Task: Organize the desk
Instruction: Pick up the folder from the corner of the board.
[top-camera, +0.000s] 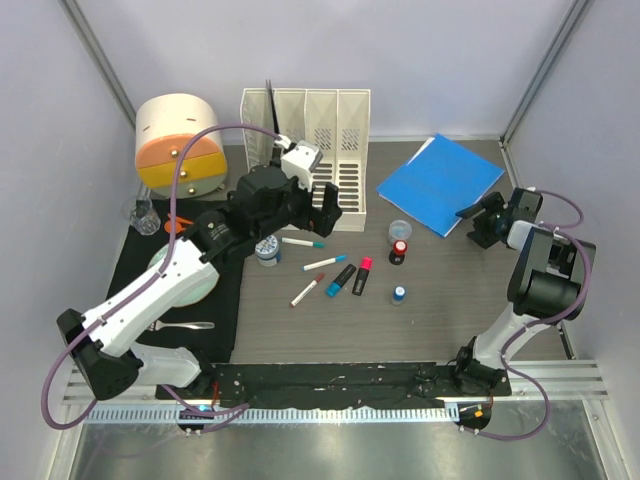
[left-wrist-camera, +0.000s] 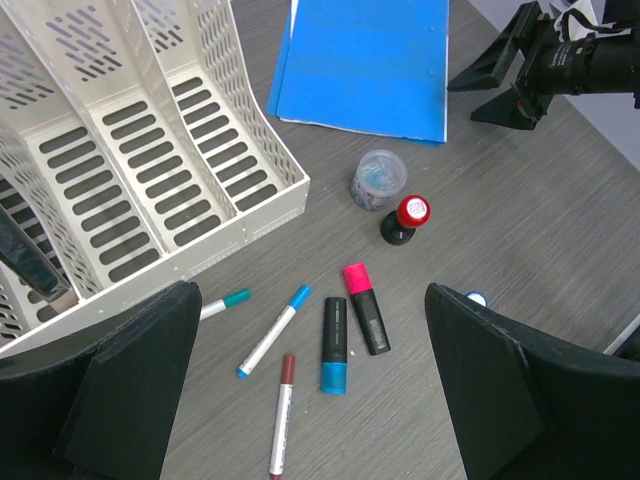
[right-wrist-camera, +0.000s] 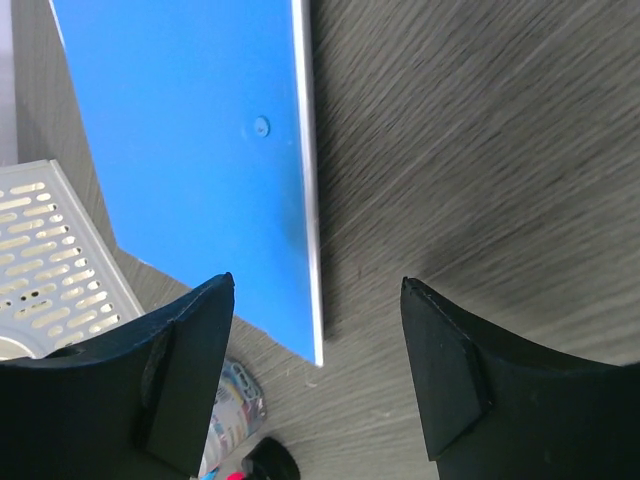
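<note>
from above, the dark grey-brown wood-grain desk (top-camera: 420, 320) lies under everything. the left gripper (top-camera: 322, 205) hangs over loose coloured markers (top-camera: 335, 275) beside the white slotted file rack (top-camera: 330, 135), likely to pick one. its wrist view shows the jaws wide apart, holding nothing. in the right wrist view, the right gripper (right-wrist-camera: 318, 290) has its jaws apart astride the flat blue folder (right-wrist-camera: 180, 130) edge, apparently to lift it, though contact is unclear.
</note>
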